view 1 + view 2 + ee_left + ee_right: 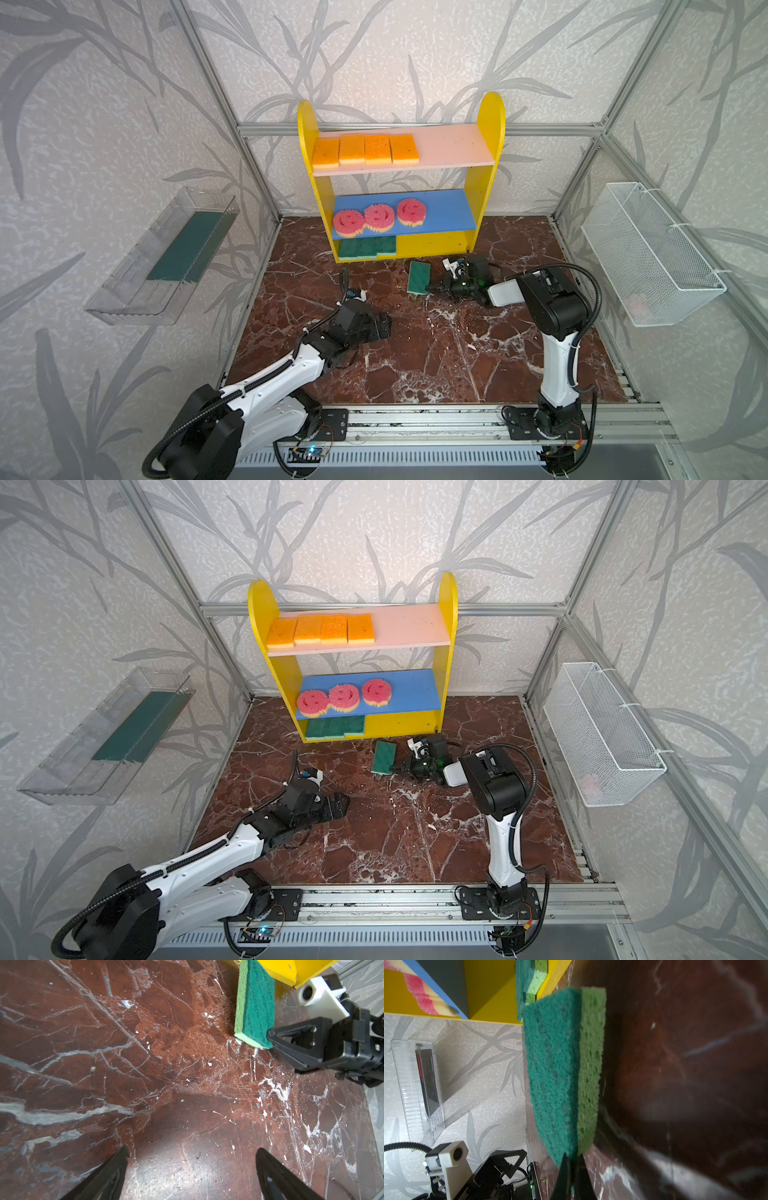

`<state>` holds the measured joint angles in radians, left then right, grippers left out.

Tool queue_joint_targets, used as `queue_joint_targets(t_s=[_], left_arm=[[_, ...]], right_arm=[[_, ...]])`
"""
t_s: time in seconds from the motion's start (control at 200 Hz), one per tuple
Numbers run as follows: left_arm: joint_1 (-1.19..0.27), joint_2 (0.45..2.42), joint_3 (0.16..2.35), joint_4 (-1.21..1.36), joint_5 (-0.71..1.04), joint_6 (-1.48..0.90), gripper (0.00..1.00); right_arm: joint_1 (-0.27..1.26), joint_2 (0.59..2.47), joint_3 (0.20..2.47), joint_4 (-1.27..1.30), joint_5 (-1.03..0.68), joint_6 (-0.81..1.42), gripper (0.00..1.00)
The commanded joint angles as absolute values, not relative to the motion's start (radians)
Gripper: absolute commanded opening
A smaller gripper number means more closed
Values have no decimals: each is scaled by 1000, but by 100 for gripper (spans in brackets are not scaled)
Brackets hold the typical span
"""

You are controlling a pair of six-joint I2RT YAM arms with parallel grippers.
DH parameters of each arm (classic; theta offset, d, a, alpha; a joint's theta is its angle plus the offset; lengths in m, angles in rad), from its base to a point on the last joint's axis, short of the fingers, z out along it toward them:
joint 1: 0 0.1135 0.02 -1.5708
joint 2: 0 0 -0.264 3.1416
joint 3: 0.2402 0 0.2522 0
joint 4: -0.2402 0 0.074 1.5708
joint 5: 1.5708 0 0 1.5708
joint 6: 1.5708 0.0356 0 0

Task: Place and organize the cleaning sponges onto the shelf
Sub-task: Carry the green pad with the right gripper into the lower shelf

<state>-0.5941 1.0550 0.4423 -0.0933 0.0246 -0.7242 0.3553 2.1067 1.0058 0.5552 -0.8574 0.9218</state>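
Right hand (429,286) pinching green sponge (419,277) by one edge. Shallow bite; could slip, or snag shelf (436,245) lip at 12 o'clock. Left hand (384,326) spread, empty.

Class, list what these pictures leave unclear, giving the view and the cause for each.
- Green sponges under the blue board: both top views, board hides their backs; number unsure.
- Pale thing in the wire basket: both top views, too small behind mesh.
- Left tool, open: left wrist view, frame edge cuts off its fingers.
- Right tool, shut on the loose sponge: right wrist view, only fingertips show.
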Motion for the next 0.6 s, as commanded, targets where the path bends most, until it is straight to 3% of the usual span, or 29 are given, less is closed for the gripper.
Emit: queue_joint_targets(t_s=[0.0,0.595], left_arm=[[-588,1055,442,-94,31,-706,96],[-588,1038,437,-130,-15,-698,96]], right_arm=[[349,2144,1085,480,-875,900,0],[330,2305,1434,304,-891,879,0]])
